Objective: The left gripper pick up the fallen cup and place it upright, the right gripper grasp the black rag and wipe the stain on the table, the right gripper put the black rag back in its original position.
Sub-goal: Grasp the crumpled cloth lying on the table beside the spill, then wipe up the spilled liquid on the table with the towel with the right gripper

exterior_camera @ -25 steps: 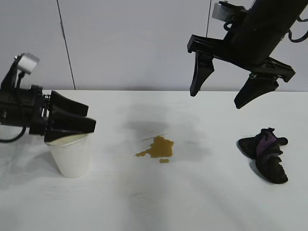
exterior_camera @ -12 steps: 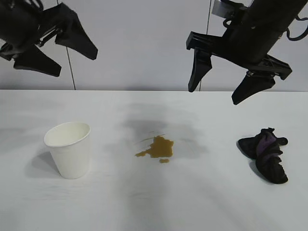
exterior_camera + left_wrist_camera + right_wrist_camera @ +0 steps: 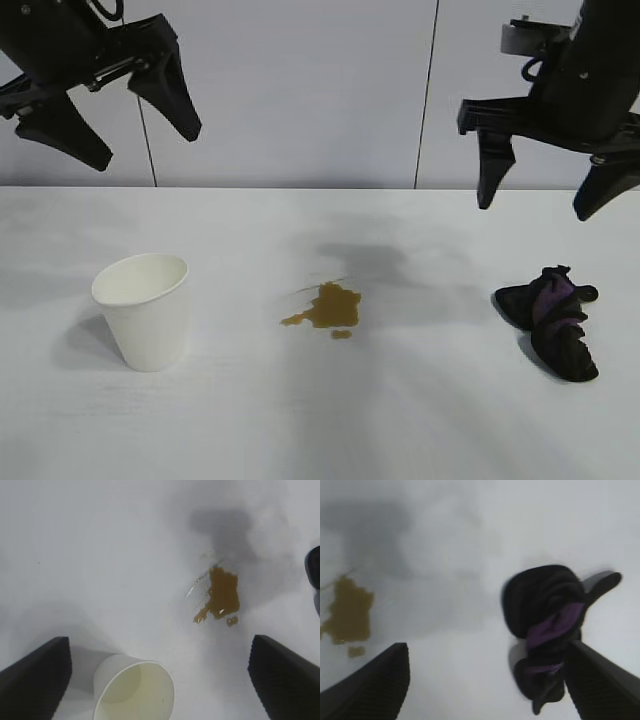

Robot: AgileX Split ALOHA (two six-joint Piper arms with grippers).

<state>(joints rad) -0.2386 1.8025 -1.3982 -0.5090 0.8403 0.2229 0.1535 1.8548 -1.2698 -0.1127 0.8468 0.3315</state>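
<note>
The cup (image 3: 143, 309) stands upright on the bench (image 3: 400, 420), mouth up, toward the left side, with the stain (image 3: 326, 307) near the middle and the rag (image 3: 555, 321) bunched at the right, all three well apart. The left pincer (image 3: 118, 112) hangs high above the cup, fingers spread wide and holding nothing. The right pincer (image 3: 550, 195) hangs above the rag, just off to its stain side, fingers also spread wide and clear of the cloth.
</note>
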